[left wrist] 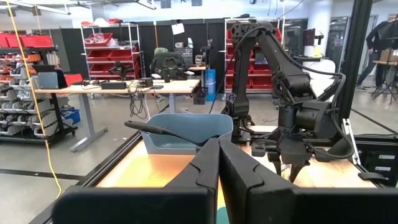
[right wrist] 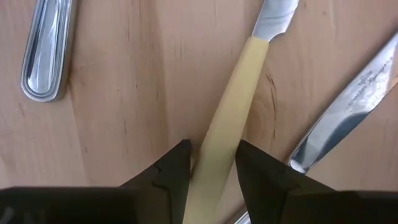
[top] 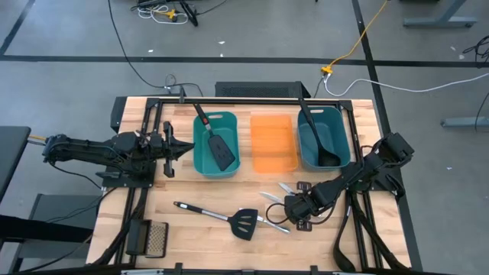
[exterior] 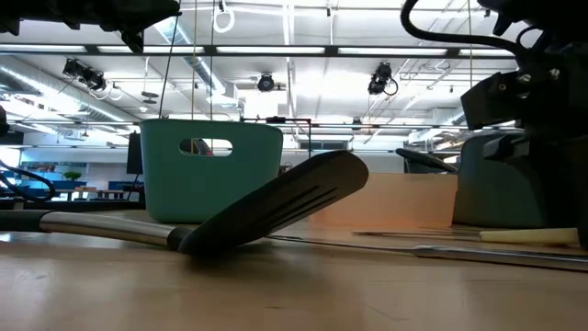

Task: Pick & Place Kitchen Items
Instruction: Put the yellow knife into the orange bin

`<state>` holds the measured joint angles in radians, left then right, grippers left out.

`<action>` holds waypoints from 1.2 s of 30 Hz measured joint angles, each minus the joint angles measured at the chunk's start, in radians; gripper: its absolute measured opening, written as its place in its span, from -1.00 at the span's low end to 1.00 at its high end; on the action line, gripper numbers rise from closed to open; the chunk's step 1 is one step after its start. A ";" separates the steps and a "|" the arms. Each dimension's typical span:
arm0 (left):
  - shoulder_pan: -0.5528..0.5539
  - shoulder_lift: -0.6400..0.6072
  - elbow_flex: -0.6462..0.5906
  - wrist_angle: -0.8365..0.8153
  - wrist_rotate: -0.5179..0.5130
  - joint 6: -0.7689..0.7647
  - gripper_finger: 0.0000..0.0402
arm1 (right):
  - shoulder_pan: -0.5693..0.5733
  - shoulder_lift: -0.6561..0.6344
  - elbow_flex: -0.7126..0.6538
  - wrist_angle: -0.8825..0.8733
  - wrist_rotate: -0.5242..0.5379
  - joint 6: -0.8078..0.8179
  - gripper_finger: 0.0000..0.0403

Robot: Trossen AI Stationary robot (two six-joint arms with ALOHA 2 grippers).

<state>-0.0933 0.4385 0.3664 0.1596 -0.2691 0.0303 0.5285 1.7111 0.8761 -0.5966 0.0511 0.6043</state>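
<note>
A small yellow-handled knife point(right wrist: 233, 99) lies on the table among silver table knives point(right wrist: 45, 50) point(right wrist: 348, 118). My right gripper point(top: 294, 208) is down over it, its fingers closing on the handle. A black slotted spatula point(top: 243, 222) lies flat on the table in front of the bins and also shows in the low view point(exterior: 285, 202). A second spatula point(top: 218, 149) rests in the left teal bin point(top: 200, 164). A black ladle point(top: 321, 141) rests in the right teal bin point(top: 307, 160). My left gripper point(top: 170, 147) is shut and empty, left of the left teal bin. My right gripper has the knife's yellow handle point(right wrist: 211, 155) between its two fingers, one on each long side. The fingers come from above, pointing down, and lie across the handle. The knife lies flat on the table.
An orange bin point(top: 273, 143) stands between the two teal bins. A small black-framed mesh grater point(top: 155, 238) lies at the near left corner. Bare wood lies to the left of the loose spatula.
</note>
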 joint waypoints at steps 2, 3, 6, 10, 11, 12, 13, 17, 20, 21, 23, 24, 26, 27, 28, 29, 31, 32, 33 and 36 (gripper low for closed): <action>0.000 0.000 0.000 0.000 0.000 0.000 -0.93 | 0.000 0.000 0.000 0.000 0.000 0.002 -0.34; 0.000 0.000 0.000 0.000 0.000 0.000 -0.93 | 0.000 0.001 0.000 0.000 0.000 0.003 -0.36; 0.000 0.000 0.000 0.000 0.000 0.000 -0.93 | 0.000 0.001 -0.001 0.002 -0.002 0.006 -0.47; 0.000 0.000 0.000 0.000 0.000 -0.001 -0.93 | 0.000 0.002 -0.001 0.002 -0.004 0.004 -0.61; 0.000 0.000 0.000 0.000 0.000 -0.001 -0.93 | 0.000 0.002 -0.001 0.001 -0.003 0.004 -0.61; 0.000 0.000 0.000 0.000 0.000 -0.001 -0.93 | 0.000 0.002 -0.001 -0.001 0.000 0.005 -0.61; 0.000 0.000 0.000 0.000 0.000 -0.001 -0.93 | 0.000 0.003 -0.001 -0.003 0.003 0.006 -0.61; 0.000 0.000 0.000 0.000 0.000 -0.001 -0.93 | 0.000 -0.030 -0.003 -0.024 0.022 0.005 -0.61; 0.000 0.000 0.000 0.000 0.000 -0.002 -0.93 | 0.000 -0.086 -0.012 -0.033 0.062 -0.016 -0.61; 0.000 0.000 0.000 0.000 0.000 -0.005 -0.93 | 0.000 -0.112 -0.011 -0.021 0.082 -0.025 -0.61; 0.000 0.000 0.000 0.000 0.000 -0.015 -0.93 | -0.006 -0.166 -0.013 -0.001 0.119 -0.051 -0.61; 0.000 0.000 0.000 0.000 0.000 -0.015 -0.93 | -0.011 -0.194 -0.024 -0.001 0.138 -0.061 -0.61; 0.000 0.000 0.000 0.001 0.000 -0.015 -0.93 | -0.022 -0.251 -0.047 -0.013 0.162 -0.085 -0.61; 0.000 0.000 0.000 0.001 0.000 -0.018 -0.93 | -0.026 -0.285 -0.059 -0.007 0.180 -0.098 -0.61; 0.000 0.000 0.000 0.001 0.000 -0.019 -0.93 | -0.032 -0.322 -0.074 0.011 0.198 -0.110 -0.61; 0.000 0.000 0.000 0.001 0.000 -0.019 -0.93 | -0.040 -0.362 -0.097 0.035 0.202 -0.124 -0.61; 0.000 0.000 0.000 0.001 0.000 -0.019 -0.93 | -0.056 -0.445 -0.158 0.108 0.200 -0.155 -0.61; 0.000 0.000 0.000 0.001 0.000 -0.019 -0.93 | -0.063 -0.489 -0.192 0.164 0.199 -0.173 -0.61; 0.000 0.000 0.000 0.001 0.000 -0.019 -0.93 | -0.069 -0.535 -0.229 0.227 0.200 -0.188 -0.61; 0.000 0.000 0.000 0.001 0.000 -0.019 -0.93 | -0.086 -0.663 -0.348 0.396 0.204 -0.217 -0.61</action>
<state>-0.0932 0.4384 0.3664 0.1608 -0.2691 0.0116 0.4427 1.0485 0.5280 -0.2007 0.2554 0.3878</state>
